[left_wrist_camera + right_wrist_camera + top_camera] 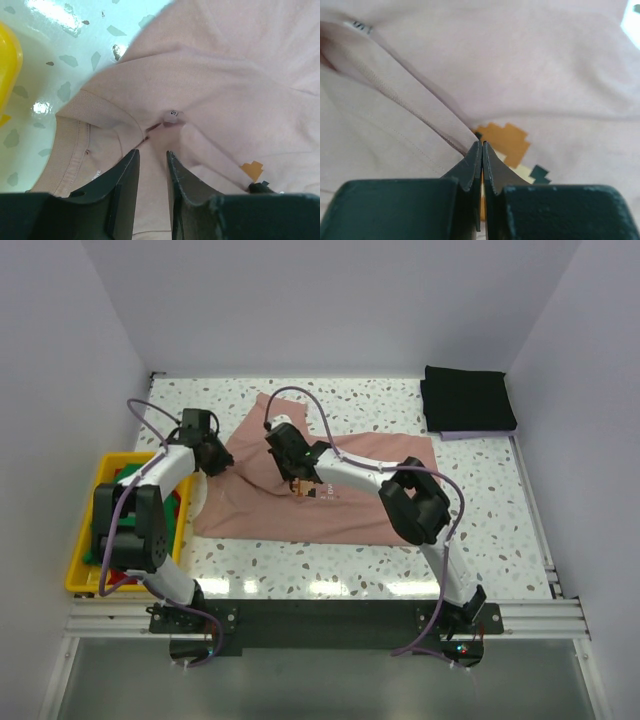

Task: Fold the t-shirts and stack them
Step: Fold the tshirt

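Note:
A pink t-shirt (pixel 340 510) lies spread across the middle of the table, with an orange pixel print (pixel 507 137) on it. My right gripper (pixel 296 480) sits on the shirt's centre, shut on a hemmed fold of the cloth (pixel 420 115) right beside the print; its tips (pixel 482 143) meet with fabric pinched between them. My left gripper (pixel 212 458) is at the shirt's left side near the collar (pixel 70 135). Its jaws (pixel 152 152) stand a narrow way apart over smooth cloth, holding nothing. A small size tag (pixel 172 116) shows just beyond them.
A folded black t-shirt (pixel 467 398) rests on a pale lilac one at the back right corner. A yellow bin (pixel 85 540) holding more garments stands at the left edge, close behind my left arm. White walls enclose the table.

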Controlling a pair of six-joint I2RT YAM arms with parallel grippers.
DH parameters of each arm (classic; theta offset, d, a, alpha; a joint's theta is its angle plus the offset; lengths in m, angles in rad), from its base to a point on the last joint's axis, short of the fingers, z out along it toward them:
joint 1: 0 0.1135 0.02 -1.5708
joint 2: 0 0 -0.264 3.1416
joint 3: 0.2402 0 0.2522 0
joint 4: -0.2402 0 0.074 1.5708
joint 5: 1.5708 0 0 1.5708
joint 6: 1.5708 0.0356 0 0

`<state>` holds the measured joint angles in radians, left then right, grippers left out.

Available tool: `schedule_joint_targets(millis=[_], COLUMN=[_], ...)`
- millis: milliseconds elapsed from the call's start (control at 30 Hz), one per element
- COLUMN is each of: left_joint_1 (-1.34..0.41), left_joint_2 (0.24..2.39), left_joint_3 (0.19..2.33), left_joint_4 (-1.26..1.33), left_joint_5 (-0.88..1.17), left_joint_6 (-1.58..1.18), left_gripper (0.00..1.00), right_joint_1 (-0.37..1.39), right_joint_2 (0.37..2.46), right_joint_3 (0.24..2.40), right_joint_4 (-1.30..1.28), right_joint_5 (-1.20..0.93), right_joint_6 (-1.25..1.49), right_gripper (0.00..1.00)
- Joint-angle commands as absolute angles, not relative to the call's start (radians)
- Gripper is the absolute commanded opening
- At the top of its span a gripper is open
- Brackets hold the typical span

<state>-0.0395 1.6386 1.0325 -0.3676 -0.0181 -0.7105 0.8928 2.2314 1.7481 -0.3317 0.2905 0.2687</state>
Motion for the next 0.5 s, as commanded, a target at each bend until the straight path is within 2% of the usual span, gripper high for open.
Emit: schedule_joint_targets(millis=[0,467], left_joint_1=[-0.034,-0.034], left_joint_2=[1.598,1.597], left_joint_3=[1.074,1.060], left_joint_4=[-0.365,-0.365], left_joint_5=[-0.006,0.035], left_joint_6=[-0.675,-0.657], left_gripper=[0.33,0.33], right_joint_1=[0.864,0.815], right_joint_2=[2.148,2.148], right_joint_3=[1.753,1.749], right_joint_4=[-0.293,-0.291], right_joint_5=[0.275,0.296], right_joint_6=[0.281,0.282], right_gripper=[0.00,0.00])
